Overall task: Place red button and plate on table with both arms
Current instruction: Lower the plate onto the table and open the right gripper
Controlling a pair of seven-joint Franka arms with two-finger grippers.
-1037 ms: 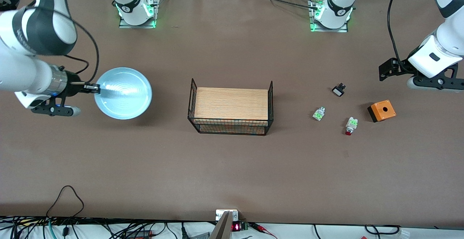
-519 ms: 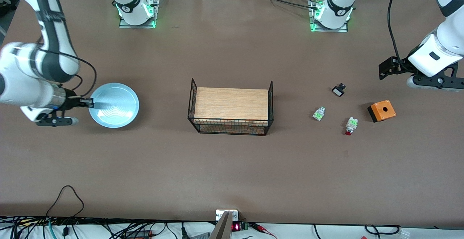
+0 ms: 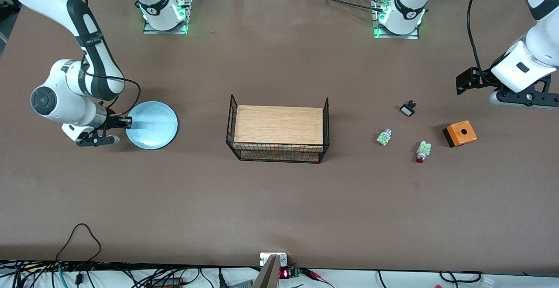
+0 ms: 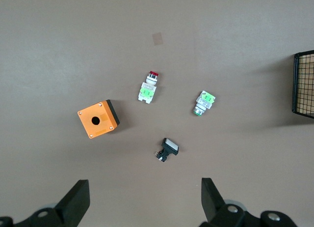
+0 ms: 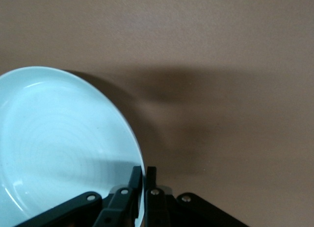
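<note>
The pale blue plate (image 3: 152, 125) is low at the brown table (image 3: 279, 200), toward the right arm's end. My right gripper (image 3: 128, 123) is shut on its rim, with one finger on each face of the rim in the right wrist view (image 5: 145, 175), where the plate (image 5: 59, 143) fills one side. The red button (image 3: 422, 152) lies on the table toward the left arm's end; it also shows in the left wrist view (image 4: 148, 87). My left gripper (image 3: 466, 83) hangs open and empty in the air above the table near it, its fingers wide apart (image 4: 144, 200).
A black wire rack with a wooden top (image 3: 278, 133) stands mid-table. Near the red button lie an orange box with a hole (image 3: 460, 133), a green-patched piece without red tip (image 3: 384, 137) and a small black-and-white piece (image 3: 408, 108). Cables run along the front edge.
My right arm has brought the plate down toward the table, still gripping its rim. The left arm and the small parts have not moved.
</note>
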